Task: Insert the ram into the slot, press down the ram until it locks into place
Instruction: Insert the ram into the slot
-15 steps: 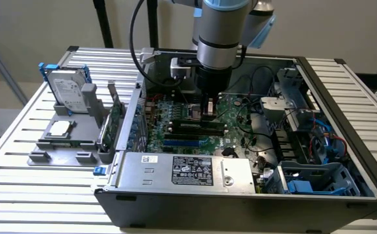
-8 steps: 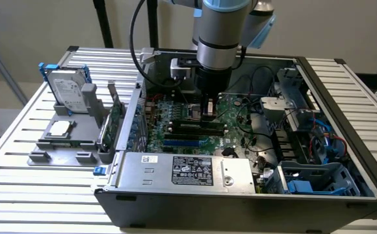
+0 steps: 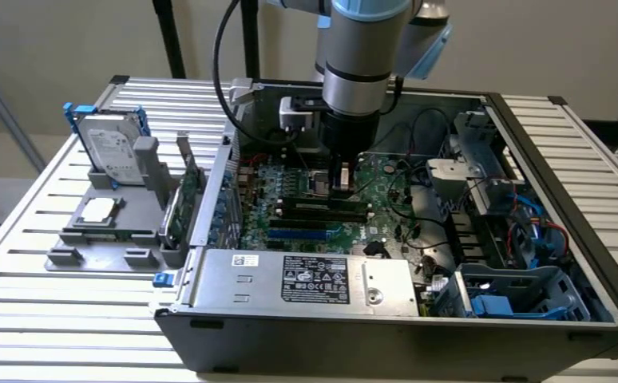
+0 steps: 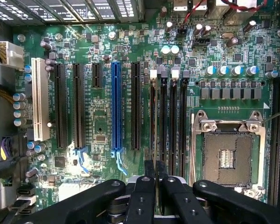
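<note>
Standing on the slatted table (image 3: pixel 32 319), an open case (image 3: pixel 394 343) holds a green board (image 3: pixel 386 182), a silver power supply (image 3: pixel 299 279) along its near wall, and a grey bay (image 3: pixel 512 279) with blue parts and loose cables at the exterior view's right. The arm (image 3: pixel 362 48) reaches straight down into the case over the board.

Beside the case, at the exterior view's left, a grey tray (image 3: pixel 85 247) carries a hard drive (image 3: pixel 112 148) upright in a blue frame, a square chip (image 3: pixel 98 209) lying flat, and a green card (image 3: pixel 188 199) on edge.

Five black slots (image 4: pixel 173 121) run parallel on the board, between the blue slot (image 4: pixel 115 107) and the CPU socket (image 4: pixel 226 156). The gripper (image 4: pixel 156 163) hangs above the memory slots, partway along them. It is narrow, its fingers (image 4: pixel 149 170) nearly together with only a thin dark gap. Whether the ram sits in that gap cannot be told.
</note>
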Action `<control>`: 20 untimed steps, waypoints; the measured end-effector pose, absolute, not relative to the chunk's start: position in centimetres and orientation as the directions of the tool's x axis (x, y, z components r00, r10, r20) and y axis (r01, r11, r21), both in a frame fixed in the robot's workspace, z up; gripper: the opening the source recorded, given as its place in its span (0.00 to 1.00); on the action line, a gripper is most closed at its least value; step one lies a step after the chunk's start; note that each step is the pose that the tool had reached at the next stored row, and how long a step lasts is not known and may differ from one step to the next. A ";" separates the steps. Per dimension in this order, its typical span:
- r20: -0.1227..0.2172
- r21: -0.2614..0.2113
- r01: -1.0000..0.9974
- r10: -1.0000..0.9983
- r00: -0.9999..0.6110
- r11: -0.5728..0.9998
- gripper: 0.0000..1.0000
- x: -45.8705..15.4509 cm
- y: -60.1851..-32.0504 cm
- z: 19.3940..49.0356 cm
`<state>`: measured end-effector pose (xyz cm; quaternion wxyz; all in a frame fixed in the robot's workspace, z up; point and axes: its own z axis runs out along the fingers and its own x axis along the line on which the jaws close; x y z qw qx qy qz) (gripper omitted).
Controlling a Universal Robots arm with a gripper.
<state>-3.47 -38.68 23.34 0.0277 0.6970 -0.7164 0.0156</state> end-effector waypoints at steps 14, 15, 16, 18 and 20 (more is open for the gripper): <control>0.062 0.014 -1.000 -0.998 -0.013 0.014 0.13 -3.4 -38.7 23.2; 0.062 0.014 -1.000 -0.998 -0.012 0.013 0.13 -3.4 -38.7 23.2; 0.062 0.013 -1.000 -0.998 -0.012 0.012 0.13 -3.4 -38.7 23.2; 0.062 0.013 -1.000 -0.998 -0.011 0.012 0.13 -3.4 -38.7 23.2; 0.062 0.013 -1.000 -0.998 -0.011 0.012 0.13 -3.4 -38.7 23.2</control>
